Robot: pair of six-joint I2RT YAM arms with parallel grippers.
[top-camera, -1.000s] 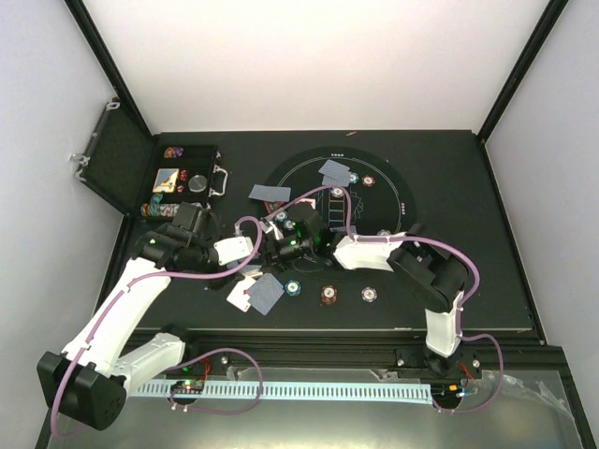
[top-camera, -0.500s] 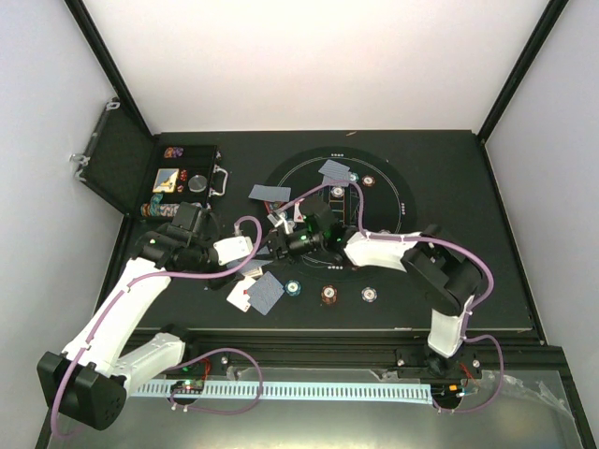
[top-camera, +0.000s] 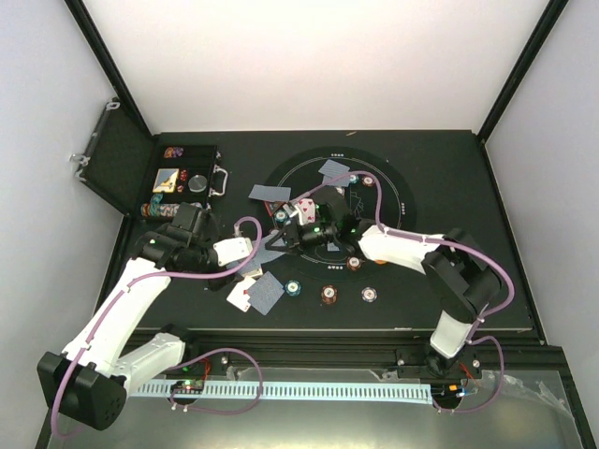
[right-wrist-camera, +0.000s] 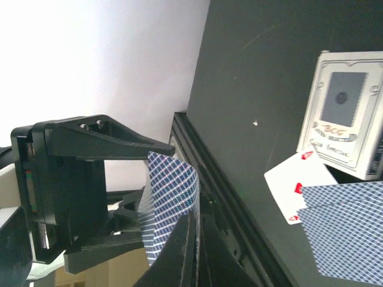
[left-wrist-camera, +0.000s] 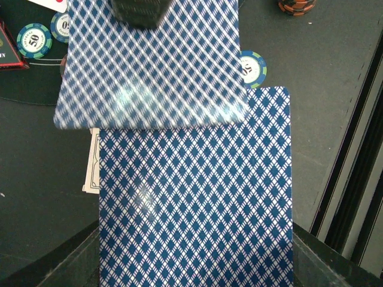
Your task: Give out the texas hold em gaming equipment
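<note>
**Top view, fingers:** left fingers point(top-camera: 255, 251) are clamped shut on the deck point(top-camera: 267, 254). The right fingers point(top-camera: 284, 239) meet them tip to tip over the desk point(top-camera: 487, 187), closed on the deck's top card.

**Top view, already out:** dealt cards point(top-camera: 334, 170) lie face down on the mat point(top-camera: 398, 192), beyond both sets of fingers. A near pile point(top-camera: 265, 294) sits just on the near side of the left fingers. A teal chip point(top-camera: 293, 287), red-brown chip point(top-camera: 329, 296) and white chip point(top-camera: 370, 295) run in a row on the near side of the right fingers.

**Top view, left to hand out:** the case point(top-camera: 122, 168) is well off to the left of the left fingers. It has a chip stack point(top-camera: 154, 209) at its near edge and more bits inside, too small to sort out.

**Left wrist, fingers:** the deck fills the gap between the left fingers, back side up. The top card point(left-wrist-camera: 149, 66) is slid partway off past the fingertips, with a dark right fingertip on its far edge.

**Right wrist, fingers:** right fingers are pressed together on the bowed edge of that top card, with the left fingers just to their left. A face-up card point(right-wrist-camera: 296, 185) with red pips and a card box point(right-wrist-camera: 347, 113) lie off to their right.

**Progress, my guess:** somewhere in the middle tbh. A few spots have cards and chips, but most of the deck isn't dealt and the case isn't emptied. Can't spot any buttons set out.
</note>
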